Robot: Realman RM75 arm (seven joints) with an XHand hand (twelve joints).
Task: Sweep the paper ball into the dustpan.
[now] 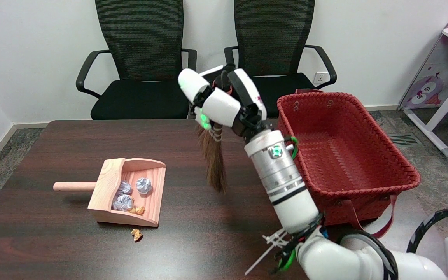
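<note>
I have the right hand [224,101] gripping the small broom [214,163], bristles lifted off the bench [216,241]. One paper ball [136,234] lies just outside the dustpan's near side wall. Next I must lower left-near and flick it in.

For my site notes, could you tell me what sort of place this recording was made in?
Probably an office or meeting room: two black mesh office chairs against a plain white wall, a dark wooden table, and a wall socket above the skirting.
</note>
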